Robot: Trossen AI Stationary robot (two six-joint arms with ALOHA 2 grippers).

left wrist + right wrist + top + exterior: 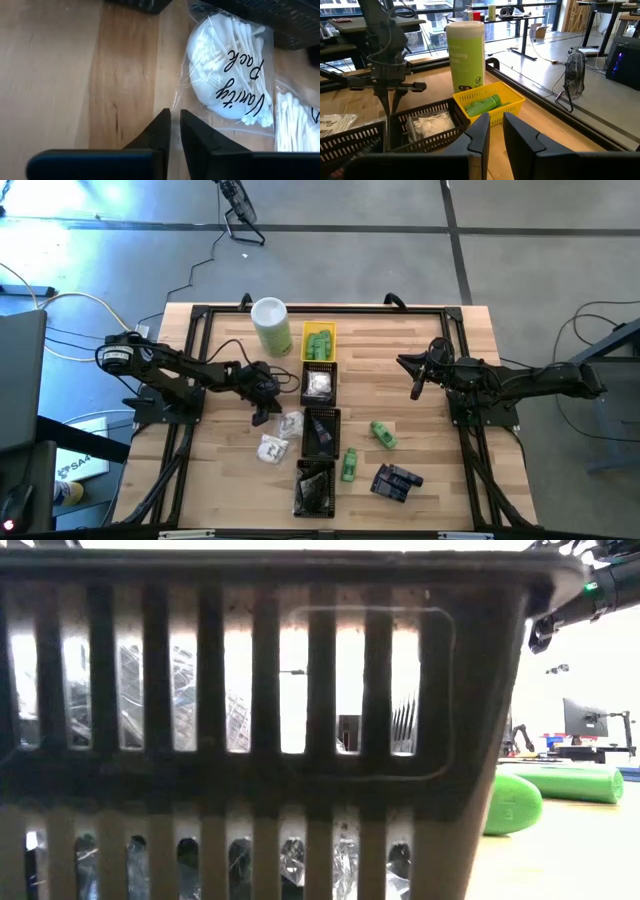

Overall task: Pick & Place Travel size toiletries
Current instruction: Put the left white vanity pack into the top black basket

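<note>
Sorting partly complete: green bottles in yellow tray (318, 342), wrapped packs in black tray (319, 383). Remaining loose: 2 vanity packs (279, 436), dark packets (396, 481), 2 green bottles (383, 433). Left gripper (175, 117) nearly closed on pack's wrapper edge; right gripper (496, 122) closed, empty, raised.

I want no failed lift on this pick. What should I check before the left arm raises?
1. Left gripper jaws closed: ok, nearly together at the clear-wrap edge of the Vanity Pack.
2. Wrap really pinched between the jaws: cannot tell.
3. Second cotton-swab pack free of the first: cannot tell; they lie side by side and the wraps may overlap.
4. Black tray with white packs close by: ok, it sits just beyond the left gripper.
5. Right gripper out of the way: ok, jaws shut, empty, above bare table on the far side of the tray row.
</note>
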